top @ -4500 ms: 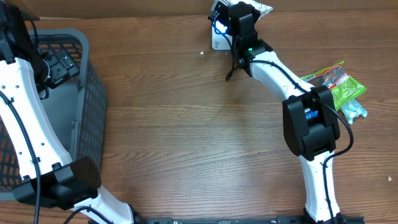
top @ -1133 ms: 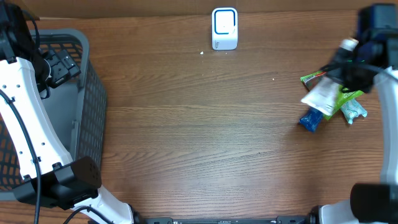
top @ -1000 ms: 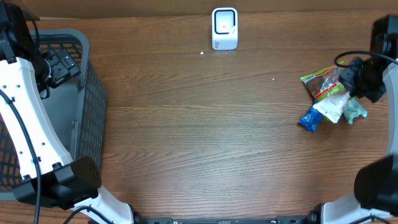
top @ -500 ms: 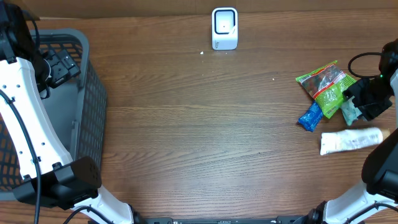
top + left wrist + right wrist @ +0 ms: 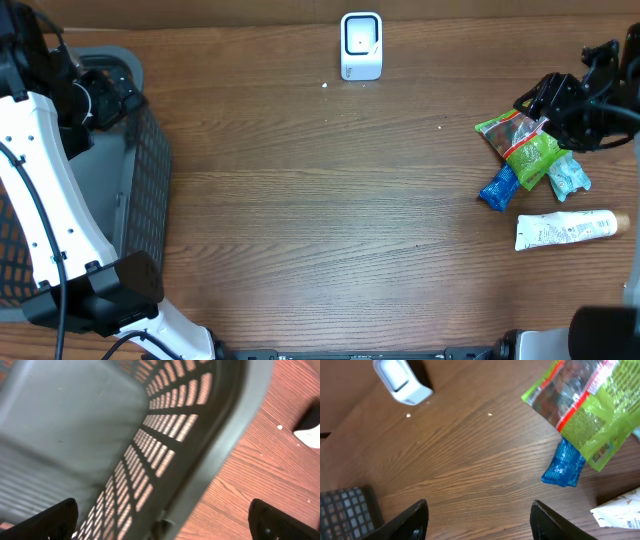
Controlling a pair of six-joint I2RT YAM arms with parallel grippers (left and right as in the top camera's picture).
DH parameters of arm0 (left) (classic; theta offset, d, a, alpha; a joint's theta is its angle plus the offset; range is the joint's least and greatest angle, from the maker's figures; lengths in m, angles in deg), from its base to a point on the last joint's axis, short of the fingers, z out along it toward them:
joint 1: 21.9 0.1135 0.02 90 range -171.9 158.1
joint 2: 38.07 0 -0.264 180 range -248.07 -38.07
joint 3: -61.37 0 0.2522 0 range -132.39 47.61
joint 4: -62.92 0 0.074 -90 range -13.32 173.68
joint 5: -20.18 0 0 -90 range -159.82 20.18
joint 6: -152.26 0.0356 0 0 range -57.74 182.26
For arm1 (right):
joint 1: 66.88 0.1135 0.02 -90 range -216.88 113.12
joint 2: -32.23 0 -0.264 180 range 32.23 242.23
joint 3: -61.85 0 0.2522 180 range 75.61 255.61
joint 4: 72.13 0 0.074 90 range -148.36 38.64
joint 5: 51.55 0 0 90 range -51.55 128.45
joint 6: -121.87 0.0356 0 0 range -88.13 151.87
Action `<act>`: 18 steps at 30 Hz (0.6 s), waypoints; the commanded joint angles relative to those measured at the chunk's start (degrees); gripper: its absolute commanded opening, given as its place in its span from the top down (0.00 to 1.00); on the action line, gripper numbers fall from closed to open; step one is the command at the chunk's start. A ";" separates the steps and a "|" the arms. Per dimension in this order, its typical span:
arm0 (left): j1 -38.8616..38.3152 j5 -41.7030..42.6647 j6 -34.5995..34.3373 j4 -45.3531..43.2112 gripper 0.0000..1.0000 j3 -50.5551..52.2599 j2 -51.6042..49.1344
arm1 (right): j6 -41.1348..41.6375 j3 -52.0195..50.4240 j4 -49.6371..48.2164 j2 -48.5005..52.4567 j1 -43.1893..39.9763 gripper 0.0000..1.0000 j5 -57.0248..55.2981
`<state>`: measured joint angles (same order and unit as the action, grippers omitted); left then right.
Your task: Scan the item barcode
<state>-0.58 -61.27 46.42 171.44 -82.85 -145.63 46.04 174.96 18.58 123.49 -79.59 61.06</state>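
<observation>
Left gripper (image 5: 162, 517) and right gripper (image 5: 479, 512) both gape wide, empty. Print on the white tube (image 5: 565, 229) and green bag (image 5: 592, 410) is illegible.

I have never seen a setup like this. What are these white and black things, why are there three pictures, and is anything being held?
These are two robot arms at a wooden table, each ending in a two-finger gripper. The wide picture looks straight down from above. The other two come from small cameras on the wrists, so the dark shapes at their lower edge are that arm's own fingers.

On the left arm's side stands a grey basket. At the far edge is a small white scanner. On the right arm's side lie a green snack bag, a blue packet, a pale teal packet and a white tube.

The left gripper hangs over the basket's rim, and the right gripper hangs above the table near the packets. Both are open and hold nothing.
</observation>
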 commanded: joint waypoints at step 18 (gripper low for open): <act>-35.34 -1.62 13.29 -5.90 0.00 -3.04 13.03 | -6.01 1.40 0.13 -14.51 10.21 0.00 -8.13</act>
<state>-34.41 -61.90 58.03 168.09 -86.52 -130.09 38.94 175.07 18.47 110.33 -71.20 53.22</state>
